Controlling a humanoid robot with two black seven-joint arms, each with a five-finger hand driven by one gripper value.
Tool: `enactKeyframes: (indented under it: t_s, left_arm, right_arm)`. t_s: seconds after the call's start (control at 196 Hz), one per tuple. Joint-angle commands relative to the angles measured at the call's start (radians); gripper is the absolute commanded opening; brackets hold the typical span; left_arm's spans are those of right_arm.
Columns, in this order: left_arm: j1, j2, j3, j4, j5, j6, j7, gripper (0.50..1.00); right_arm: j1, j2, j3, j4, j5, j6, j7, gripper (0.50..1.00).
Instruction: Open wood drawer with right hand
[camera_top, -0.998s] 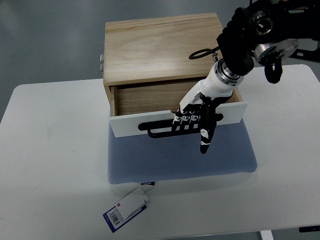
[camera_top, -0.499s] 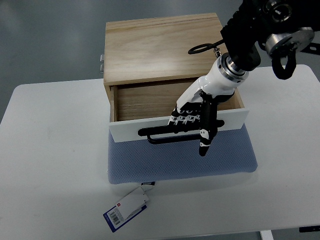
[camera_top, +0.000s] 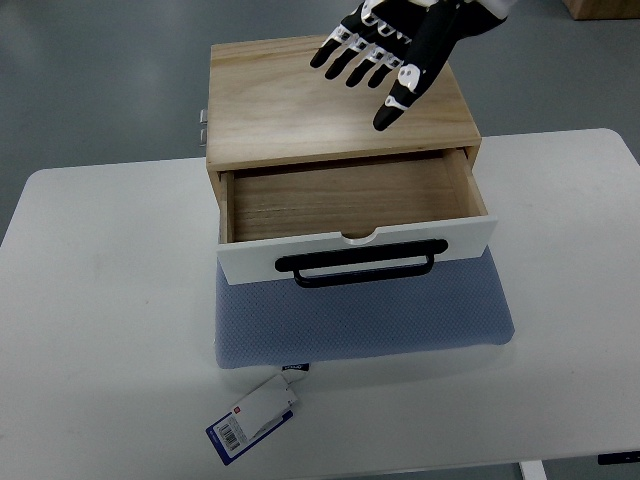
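Above the box's far right edge, right robot hand fingers spread, holding nothing, drawer pulled out over blue mat, handle unobstructed

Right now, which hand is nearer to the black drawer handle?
The right hand: it hovers open above the wooden box, well behind the black handle and not touching it. The left hand is out of view.

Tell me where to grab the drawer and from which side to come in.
Grip the black handle on the drawer front, at its middle. Come from above and in front, curling fingers under the bar: it stands off the white panel, leaving a gap, and runs level along it.
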Motion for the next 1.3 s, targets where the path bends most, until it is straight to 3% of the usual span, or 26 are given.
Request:
enactKeyframes:
  t_s: [0.0,0.005,0.015,0.087,0.224,0.29,0.295,0.306,0.438,0.535,0.54,0.621,0.626,0.647,0.922,1.151,1.294]
  left_arm:
    - [0.0,0.0,0.001,-0.002,0.001,0.0,0.0,1.0]
    - [0.0,0.0,0.001,-0.002,0.001,0.0,0.0,1.0]
    - [0.0,0.0,0.001,-0.004,0.001,0.0,0.0,1.0]
    - [0.0,0.0,0.001,-0.004,0.001,0.0,0.0,1.0]
    - [0.0,0.0,0.001,-0.004,0.001,0.0,0.0,1.0]
    - [0.0,0.0,0.001,-0.004,0.001,0.0,0.0,1.0]
    - [0.0,0.0,0.001,-0.004,0.001,0.0,0.001,1.0]
    - [0.0,0.0,0.001,-0.004,0.001,0.0,0.0,1.0]
    - [0.0,0.0,0.001,-0.005,0.003,0.0,0.001,1.0]
    - [0.0,0.0,0.001,-0.005,0.003,-0.002,0.0,1.0]
    - [0.0,0.0,0.001,-0.007,0.003,0.0,0.001,1.0]
    - [0.0,0.0,0.001,-0.007,0.003,-0.002,0.001,1.0]
    - [0.0,0.0,0.001,-0.007,0.003,0.0,0.001,1.0]
    - [0.0,0.0,0.001,-0.007,0.003,-0.002,0.001,1.0]
    - [0.0,0.0,0.001,-0.008,0.004,-0.002,0.001,1.0]
    - [0.0,0.0,0.001,-0.008,0.004,-0.002,0.001,1.0]
    - [0.0,0.0,0.002,-0.01,0.003,-0.002,0.001,1.0]
  right_arm:
    - [-0.06,-0.028,0.069,-0.068,0.001,0.0,0.044,0.944]
    - [-0.132,-0.037,0.149,-0.124,0.001,0.0,0.084,0.944]
    - [-0.151,-0.037,0.17,-0.137,-0.001,0.0,0.092,0.944]
    - [-0.251,-0.035,0.284,-0.21,-0.001,0.0,0.13,0.944]
    - [-0.465,-0.005,0.569,-0.379,0.001,-0.115,0.228,0.944]
    - [-0.484,0.0,0.589,-0.39,0.001,-0.123,0.236,0.944]
    - [-0.567,0.033,0.697,-0.448,0.001,-0.158,0.277,0.944]
    - [-0.586,0.041,0.719,-0.459,0.001,-0.166,0.287,0.944]
    - [-0.774,0.124,0.932,-0.565,0.001,-0.189,0.353,0.944]
    - [-0.818,0.161,0.994,-0.605,0.001,-0.189,0.369,0.944]
    - [-0.867,0.216,1.076,-0.661,0.002,-0.183,0.394,0.944]
    - [-0.892,0.248,1.126,-0.694,0.002,-0.181,0.408,0.944]
    - [-0.927,0.294,1.197,-0.736,0.002,-0.18,0.426,0.946]
    - [-0.941,0.31,1.224,-0.752,0.002,-0.18,0.434,0.946]
    - [-1.067,0.462,1.393,-0.789,0.002,-0.175,0.509,0.946]
    - [-1.12,0.526,1.44,-0.787,0.001,-0.169,0.511,0.946]
    - [-1.148,0.534,1.443,-0.787,0.001,-0.121,0.511,0.946]
